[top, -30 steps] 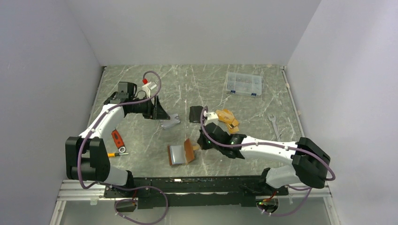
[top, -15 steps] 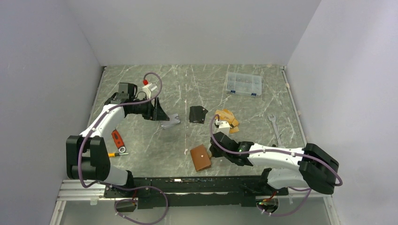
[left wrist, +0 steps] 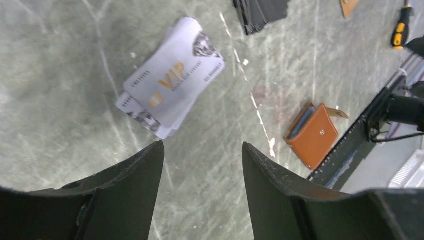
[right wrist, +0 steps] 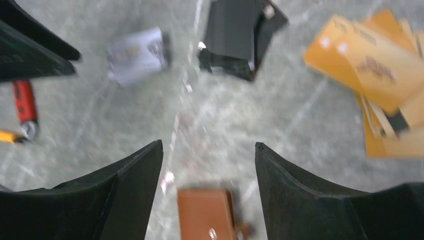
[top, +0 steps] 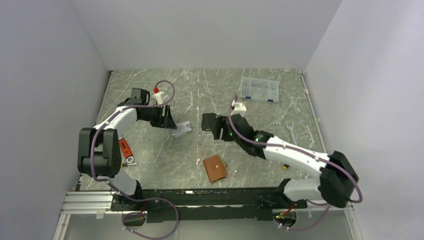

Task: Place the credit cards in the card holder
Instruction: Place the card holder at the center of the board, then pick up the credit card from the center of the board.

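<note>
The card holder (top: 215, 168) lies folded shut on the table near the front, and no gripper touches it. It also shows as the tan wallet (left wrist: 312, 135) and the blurred wallet (right wrist: 207, 215). The silver-grey credit cards (top: 182, 128) sit just ahead of my left gripper (top: 171, 124), which is open and empty. In the left wrist view the silver cards (left wrist: 172, 85) are beyond the left gripper (left wrist: 202, 145). My right gripper (top: 218, 131) hovers open beside the black cards (top: 209, 121). Its camera shows the right gripper (right wrist: 209, 145), black cards (right wrist: 240, 35), orange-gold cards (right wrist: 380, 65) and silver cards (right wrist: 137, 55).
A clear compartment box (top: 258, 90) stands at the back right. A wrench (top: 292, 132) lies at the right. A red-handled tool (top: 125, 149) lies by the left arm. The right arm covers the orange-gold pile in the top view.
My right gripper let go of the card holder, which now lies folded shut. It opened and swung back toward the black cards. The left gripper narrowed slightly and moved lower.
</note>
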Action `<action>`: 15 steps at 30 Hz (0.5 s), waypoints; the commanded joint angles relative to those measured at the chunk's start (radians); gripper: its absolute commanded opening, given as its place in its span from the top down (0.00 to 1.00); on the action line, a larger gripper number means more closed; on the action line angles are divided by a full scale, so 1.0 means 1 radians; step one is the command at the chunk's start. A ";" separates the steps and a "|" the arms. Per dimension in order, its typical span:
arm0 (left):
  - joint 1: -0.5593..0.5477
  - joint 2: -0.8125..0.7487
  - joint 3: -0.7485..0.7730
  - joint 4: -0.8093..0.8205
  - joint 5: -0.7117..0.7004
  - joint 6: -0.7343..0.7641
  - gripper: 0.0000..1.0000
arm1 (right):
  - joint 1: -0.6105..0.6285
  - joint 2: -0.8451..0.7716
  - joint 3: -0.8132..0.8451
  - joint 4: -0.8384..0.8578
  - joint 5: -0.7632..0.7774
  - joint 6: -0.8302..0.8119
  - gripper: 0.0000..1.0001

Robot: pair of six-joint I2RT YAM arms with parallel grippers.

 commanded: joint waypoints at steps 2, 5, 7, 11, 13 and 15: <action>0.014 0.065 0.063 0.060 -0.049 0.026 0.37 | -0.115 0.256 0.247 0.158 -0.240 -0.131 0.30; 0.022 0.084 0.053 0.075 -0.041 0.040 0.39 | -0.173 0.447 0.431 0.209 -0.389 -0.167 0.30; 0.027 0.094 0.047 0.079 -0.036 0.060 0.40 | -0.209 0.584 0.569 0.215 -0.503 -0.168 0.30; 0.031 0.101 0.047 0.088 -0.066 0.113 0.41 | -0.235 0.799 0.764 0.192 -0.638 -0.177 0.30; 0.031 0.103 0.051 0.102 -0.090 0.133 0.41 | -0.236 0.871 0.813 0.177 -0.654 -0.184 0.30; 0.030 0.110 0.061 0.108 -0.105 0.153 0.41 | -0.243 0.917 0.831 0.184 -0.682 -0.173 0.30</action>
